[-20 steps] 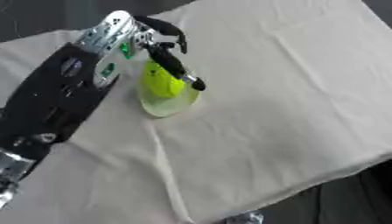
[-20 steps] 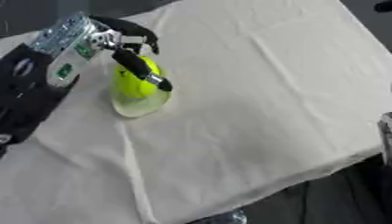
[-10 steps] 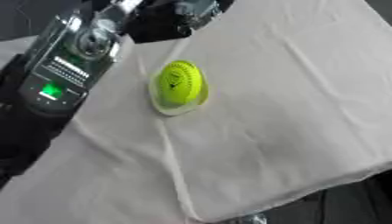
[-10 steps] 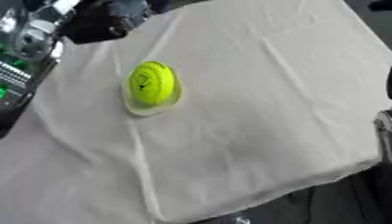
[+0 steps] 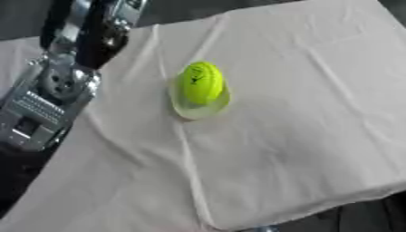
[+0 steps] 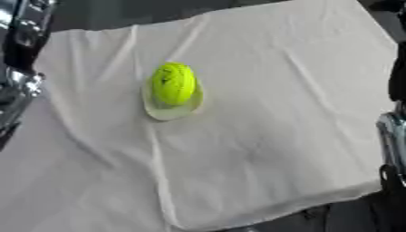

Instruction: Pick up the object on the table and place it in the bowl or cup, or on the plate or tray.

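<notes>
Tennis ball (image 5: 200, 84), bright yellow-green, sits in a shallow pale dish (image 5: 198, 108) on the cloth-covered counter (image 5: 301, 136) in the left eye view, a little left of and above the middle. A second ago the left hand was curled around the ball over this same dish; half a second ago it had lifted off toward the upper left, and now only the left arm (image 5: 55, 95) shows along the left edge, well apart from the ball. The left hand itself is blurred among the dark parts at the top left, so whether its fingers are straight or curled cannot be told. Nothing touches the ball.

Right eye view shows the same: the ball rests upright in the dish, which lies flat on the wrinkled cloth, with bare cloth all around. A dark and silver piece of the right arm (image 6: 393, 131) shows at the right edge, idle; the right hand's fingers are not visible in either view.

Judged from this, the release is done and the placing looks complete, with the arm pulling clear.
</notes>
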`<state>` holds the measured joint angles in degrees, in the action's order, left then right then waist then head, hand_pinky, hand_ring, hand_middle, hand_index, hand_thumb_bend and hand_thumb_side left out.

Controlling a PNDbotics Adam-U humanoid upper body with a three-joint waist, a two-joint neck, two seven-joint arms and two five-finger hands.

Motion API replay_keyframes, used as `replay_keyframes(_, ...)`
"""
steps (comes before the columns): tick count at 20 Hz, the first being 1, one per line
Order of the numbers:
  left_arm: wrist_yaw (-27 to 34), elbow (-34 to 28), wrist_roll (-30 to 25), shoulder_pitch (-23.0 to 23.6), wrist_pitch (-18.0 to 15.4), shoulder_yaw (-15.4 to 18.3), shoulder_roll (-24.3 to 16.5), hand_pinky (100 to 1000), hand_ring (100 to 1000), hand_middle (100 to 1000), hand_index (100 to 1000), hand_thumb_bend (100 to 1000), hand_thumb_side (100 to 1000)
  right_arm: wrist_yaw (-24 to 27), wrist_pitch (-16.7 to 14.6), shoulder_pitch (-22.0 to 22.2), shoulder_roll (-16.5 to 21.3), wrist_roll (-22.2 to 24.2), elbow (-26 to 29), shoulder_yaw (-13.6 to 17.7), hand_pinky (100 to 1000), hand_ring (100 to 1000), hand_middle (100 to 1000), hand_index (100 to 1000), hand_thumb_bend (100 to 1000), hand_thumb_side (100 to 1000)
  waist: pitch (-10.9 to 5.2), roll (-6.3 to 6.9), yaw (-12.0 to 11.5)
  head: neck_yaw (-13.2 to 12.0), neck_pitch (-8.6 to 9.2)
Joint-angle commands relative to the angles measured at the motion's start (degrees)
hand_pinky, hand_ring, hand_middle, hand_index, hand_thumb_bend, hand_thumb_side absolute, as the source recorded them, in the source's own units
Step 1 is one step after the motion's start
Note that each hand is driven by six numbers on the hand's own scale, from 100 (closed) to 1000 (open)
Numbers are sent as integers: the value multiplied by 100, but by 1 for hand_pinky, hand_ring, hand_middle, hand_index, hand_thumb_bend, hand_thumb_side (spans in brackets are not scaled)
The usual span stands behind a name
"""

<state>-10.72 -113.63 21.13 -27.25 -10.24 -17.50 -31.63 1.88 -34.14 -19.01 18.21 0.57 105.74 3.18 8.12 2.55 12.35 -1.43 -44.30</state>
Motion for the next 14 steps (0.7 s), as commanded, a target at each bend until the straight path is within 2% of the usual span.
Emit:
replay_keyframes(1,-233,-96,226,155,-205,76,219,812,806,990,932,135,1000,2,-22,2,165,-56,137,50,694,813,806,962,100,1000,-92,-50,-47,113,18)
replay_keyframes(4,-316,-96,394,440,-305,-6,567,785,806,970,931,145,1000,-19,-45,70,136,-90,208,59,723,833,811,959,100,1000,-90,-121,-116,86,18)
replay_keyframes(8,-336,-96,633,702,-417,-90,1007,785,815,968,932,143,1000,-31,-40,149,13,-137,280,46,741,848,815,969,100,1000,-75,-238,-97,34,18)
replay_keyframes(11,-439,-82,732,938,-331,-144,1332,772,808,971,931,140,1000,-45,-2,215,-113,-136,267,27,737,847,814,973,100,1000,-67,-327,-31,23,18)
replay_keyframes(14,-516,-2,756,1039,-261,-225,1471,766,801,969,931,139,1000,-64,33,234,-152,-135,229,31,734,847,813,976,100,1000,-65,-360,-10,26,18)
